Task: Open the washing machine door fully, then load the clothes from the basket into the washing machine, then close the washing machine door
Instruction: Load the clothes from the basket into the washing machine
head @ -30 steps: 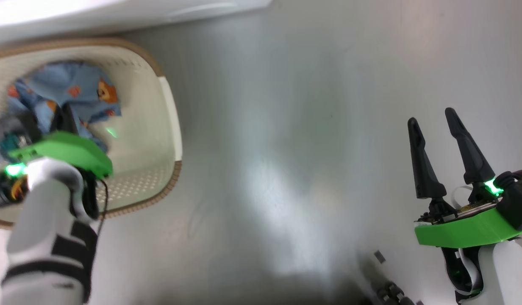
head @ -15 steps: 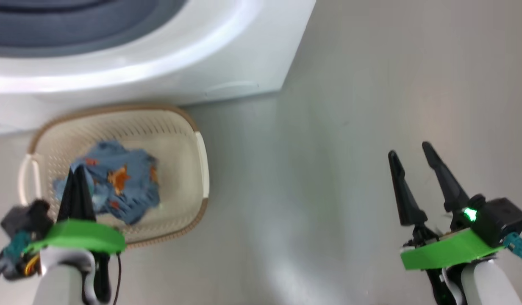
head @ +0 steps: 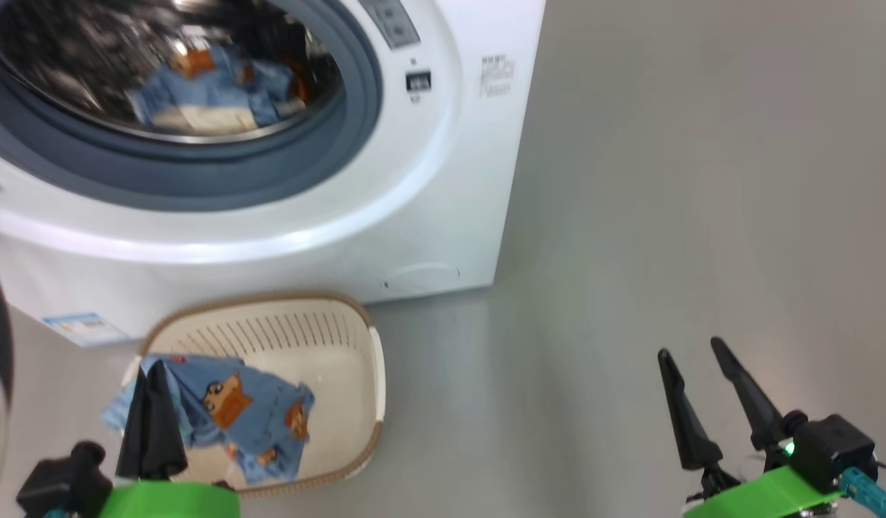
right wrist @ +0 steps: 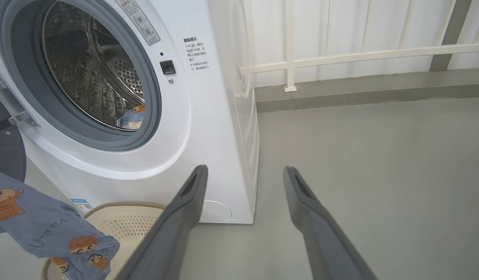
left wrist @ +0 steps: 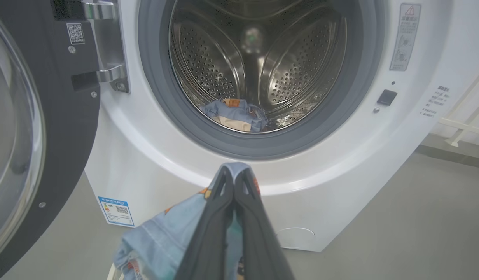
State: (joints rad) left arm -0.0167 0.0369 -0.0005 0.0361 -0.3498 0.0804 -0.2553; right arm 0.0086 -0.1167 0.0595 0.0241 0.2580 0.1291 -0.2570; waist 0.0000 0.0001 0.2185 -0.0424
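Left fingers pinching blue garment, basket beneath, door open

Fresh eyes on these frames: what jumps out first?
The washing machine stands open, its steel drum gaping with a crumpled garment at the bottom. In front of it, the left gripper is shut on a light blue garment hanging over the basket on the floor. The right gripper is open and empty, off to the right.
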